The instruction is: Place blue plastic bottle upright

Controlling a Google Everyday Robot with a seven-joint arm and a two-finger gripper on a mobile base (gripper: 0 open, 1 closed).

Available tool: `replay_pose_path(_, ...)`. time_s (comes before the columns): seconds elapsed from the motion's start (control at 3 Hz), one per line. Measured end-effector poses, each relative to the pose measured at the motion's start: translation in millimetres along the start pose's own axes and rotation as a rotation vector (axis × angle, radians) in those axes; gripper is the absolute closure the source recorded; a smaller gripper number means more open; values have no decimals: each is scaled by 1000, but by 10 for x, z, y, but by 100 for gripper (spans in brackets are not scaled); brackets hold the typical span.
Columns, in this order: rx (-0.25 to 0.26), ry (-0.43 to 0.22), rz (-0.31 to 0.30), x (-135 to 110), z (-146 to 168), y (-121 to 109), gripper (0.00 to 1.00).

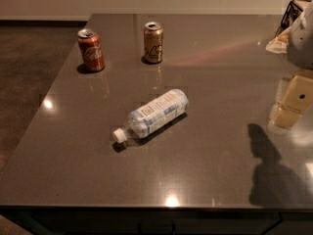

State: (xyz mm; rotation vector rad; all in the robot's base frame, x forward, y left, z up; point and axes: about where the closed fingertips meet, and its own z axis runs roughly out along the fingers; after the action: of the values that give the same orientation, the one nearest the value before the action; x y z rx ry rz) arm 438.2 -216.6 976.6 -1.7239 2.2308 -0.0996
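Note:
The blue plastic bottle [155, 113] lies on its side near the middle of the dark grey table [215, 160]. It is clear, with a white and pale-blue label, and its white cap [118, 135] points toward the front left. My gripper [291, 103] hangs above the table at the right edge of the camera view. It is well to the right of the bottle and touches nothing. Its shadow [266, 165] falls on the table in front of it.
A red cola can [91, 50] stands upright at the back left of the table. A gold-brown can [153, 42] stands upright to its right. A dark rack and some pale items [286, 31] sit at the back right. The table's left edge drops to the floor.

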Motion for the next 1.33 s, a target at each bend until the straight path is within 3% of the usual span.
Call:
replay_pose_path(0.33, -1, -14, -7, -86, -8, -24, 0)
replay_pose_path(0.67, -21, -71, -71, -470, 50, -71, 0)
replay_pose_path(1.33, -75, -127, -295, -1363, 412, -49, 0)
